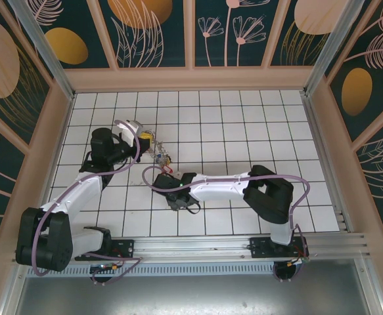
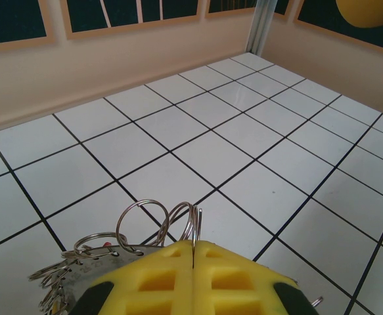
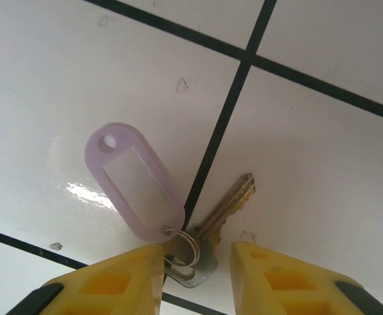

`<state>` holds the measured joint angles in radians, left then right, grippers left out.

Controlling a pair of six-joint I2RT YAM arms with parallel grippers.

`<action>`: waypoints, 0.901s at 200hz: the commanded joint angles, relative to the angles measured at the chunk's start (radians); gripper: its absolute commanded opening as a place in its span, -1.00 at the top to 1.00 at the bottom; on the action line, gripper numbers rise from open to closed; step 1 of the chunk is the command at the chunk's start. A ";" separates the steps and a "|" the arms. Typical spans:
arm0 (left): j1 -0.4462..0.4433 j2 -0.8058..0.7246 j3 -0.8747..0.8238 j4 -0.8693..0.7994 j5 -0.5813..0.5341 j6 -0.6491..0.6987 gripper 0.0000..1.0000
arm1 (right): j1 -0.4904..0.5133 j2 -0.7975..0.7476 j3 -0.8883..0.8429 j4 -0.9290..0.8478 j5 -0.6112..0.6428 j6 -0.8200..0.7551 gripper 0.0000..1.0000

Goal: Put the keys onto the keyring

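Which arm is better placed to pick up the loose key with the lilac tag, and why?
The right. The right hand is open, its fingers either side of the tagged key lying on the tiles. The left hand is shut on a ring, so it is occupied.

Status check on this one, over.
Left gripper shut on the keyring. Right gripper open, jaws either side of a lilac-tagged key lying on the tile. No obstruction seen by it.

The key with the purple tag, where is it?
In the right wrist view, the key lies on the white tiled floor beside a black tile line, its head inside the open right gripper, its purple tag to the left.
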<state>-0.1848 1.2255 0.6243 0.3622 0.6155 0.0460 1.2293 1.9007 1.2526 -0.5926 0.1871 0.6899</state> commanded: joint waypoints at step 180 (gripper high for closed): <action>0.006 -0.018 0.009 0.050 0.011 -0.017 1.00 | -0.005 0.052 -0.011 0.011 -0.051 -0.010 0.46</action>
<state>-0.1848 1.2255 0.6243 0.3622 0.6155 0.0460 1.2255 1.9255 1.2541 -0.5720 0.1516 0.6872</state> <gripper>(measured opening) 0.064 0.283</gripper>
